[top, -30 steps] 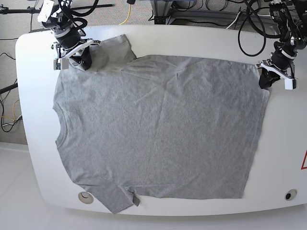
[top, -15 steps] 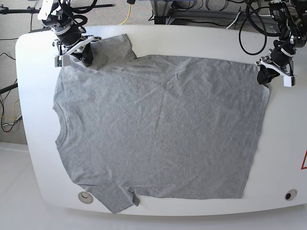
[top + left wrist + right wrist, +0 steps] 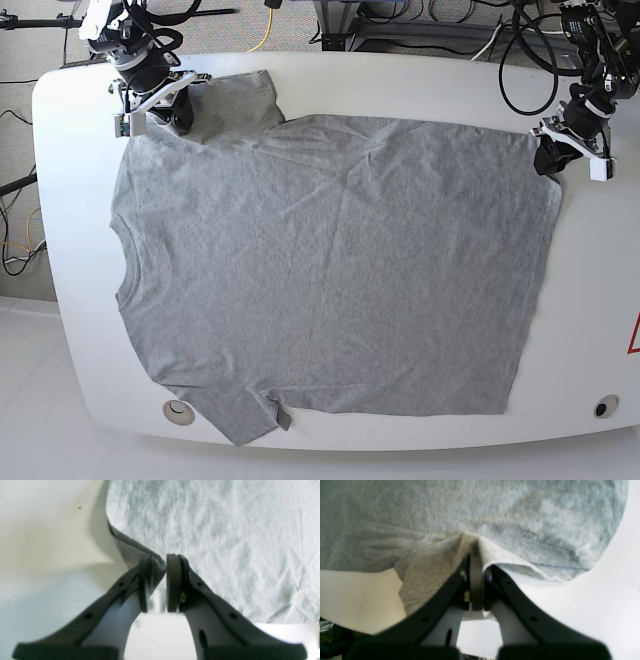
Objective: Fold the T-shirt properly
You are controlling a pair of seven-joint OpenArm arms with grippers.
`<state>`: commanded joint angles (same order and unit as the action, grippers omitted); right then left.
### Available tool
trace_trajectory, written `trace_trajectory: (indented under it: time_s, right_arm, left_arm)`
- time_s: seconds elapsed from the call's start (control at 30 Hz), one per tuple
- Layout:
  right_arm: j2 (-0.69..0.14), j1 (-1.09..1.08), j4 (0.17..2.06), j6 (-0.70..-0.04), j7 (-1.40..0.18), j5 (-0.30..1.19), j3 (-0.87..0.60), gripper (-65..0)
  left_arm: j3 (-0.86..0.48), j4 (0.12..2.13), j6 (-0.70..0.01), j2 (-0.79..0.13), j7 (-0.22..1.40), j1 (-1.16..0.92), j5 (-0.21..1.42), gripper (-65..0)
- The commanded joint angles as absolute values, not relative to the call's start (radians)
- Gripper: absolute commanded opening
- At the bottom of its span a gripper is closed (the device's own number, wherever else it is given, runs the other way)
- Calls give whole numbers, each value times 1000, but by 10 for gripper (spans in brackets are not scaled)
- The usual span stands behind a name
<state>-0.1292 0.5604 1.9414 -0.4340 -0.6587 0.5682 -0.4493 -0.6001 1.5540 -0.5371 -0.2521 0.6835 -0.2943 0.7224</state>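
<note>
T-shirt (image 3: 330,265) flat on table (image 3: 400,85). My wrist views alone reveal right gripper (image 3: 476,562) clamping sleeve fabric, left gripper (image 3: 158,565) narrowly pinching hem corner.

Bright, even overhead light fills the base view, sharp throughout, with soft shadows. Both wrist views are blurry: the near jaws are dark and out of focus, the white surface (image 3: 45,530) glares, and a shadow edges the T-shirt (image 3: 225,542).
</note>
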Motion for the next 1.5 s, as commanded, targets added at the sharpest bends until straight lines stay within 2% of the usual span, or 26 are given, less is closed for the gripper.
trace_trajectory:
  time_s: [0.2,0.63,1.3,1.5]
  right_arm:
    - [-133,517,1941,-434,-668,589,-481,-650]
    - [-127,553,1938,-437,-674,621,-497,-648]
    - [-129,565,1942,-435,-675,606,-498,-646]
    - [-128,567,1946,-431,-674,601,-496,-649]
  left_arm:
    - [-605,1570,-530,-250,682,-259,718,-650]
    - [-676,1673,-525,-245,708,-333,709,-650]
    - [-657,1703,-527,-231,709,-459,704,-650]
    - [-668,1767,-534,-231,725,-501,727,-570]
